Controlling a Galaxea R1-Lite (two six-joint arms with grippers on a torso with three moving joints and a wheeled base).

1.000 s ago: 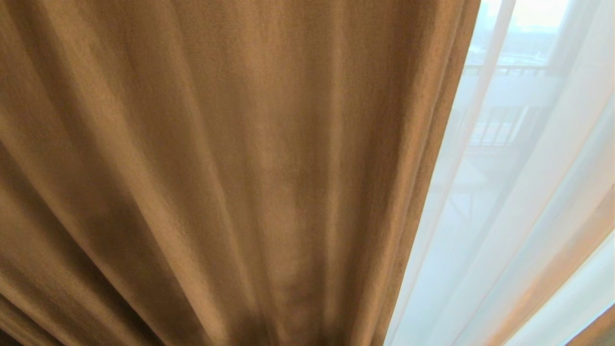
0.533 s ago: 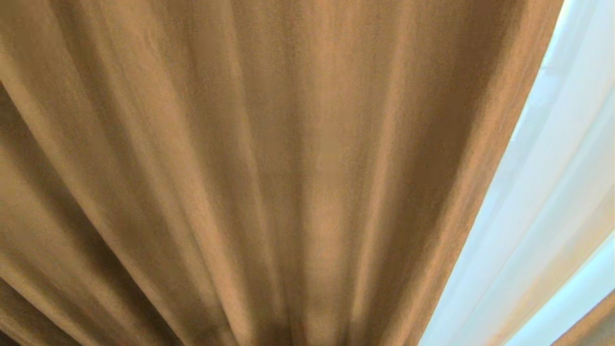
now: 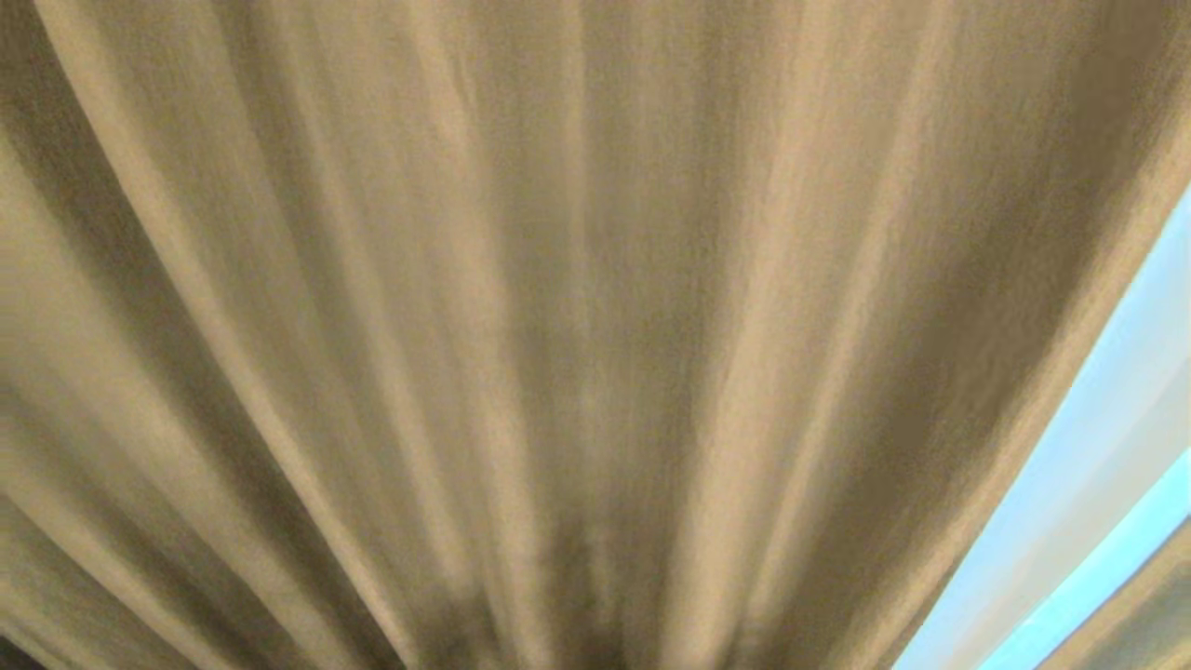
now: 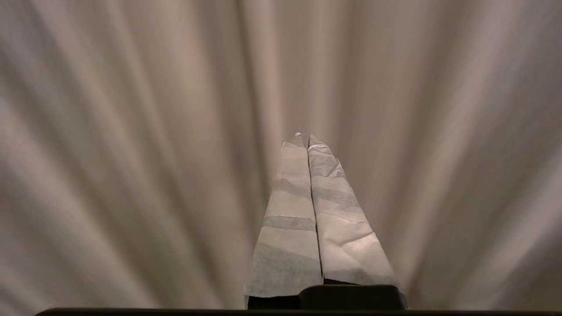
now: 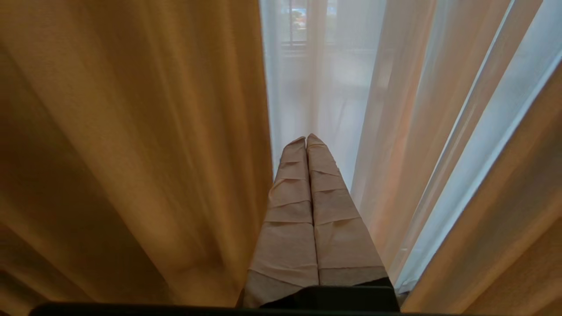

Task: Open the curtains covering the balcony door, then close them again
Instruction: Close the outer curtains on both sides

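A heavy beige drape (image 3: 521,307) of the curtains fills nearly the whole head view, its pleats fanning upward. A strip of thin white sheer (image 3: 1107,437) shows at the right edge. Neither arm appears in the head view. In the left wrist view my left gripper (image 4: 306,135) is shut with nothing between its taped fingers, right up against the drape (image 4: 131,153). My right gripper (image 5: 306,138) is shut and empty too, pointing into the gap between the drape (image 5: 131,131) and the sheers (image 5: 333,87). The balcony door is only dimly seen through the sheers.
Another beige drape edge (image 5: 505,219) hangs on the far side of the gap in the right wrist view. Through the sheers a railing and bright daylight (image 5: 303,26) show faintly. Cloth is close on every side.
The beige drape has spread to the right across the head view, and the sheer strip has shrunk from about a third of the picture to a thin wedge at the right edge.
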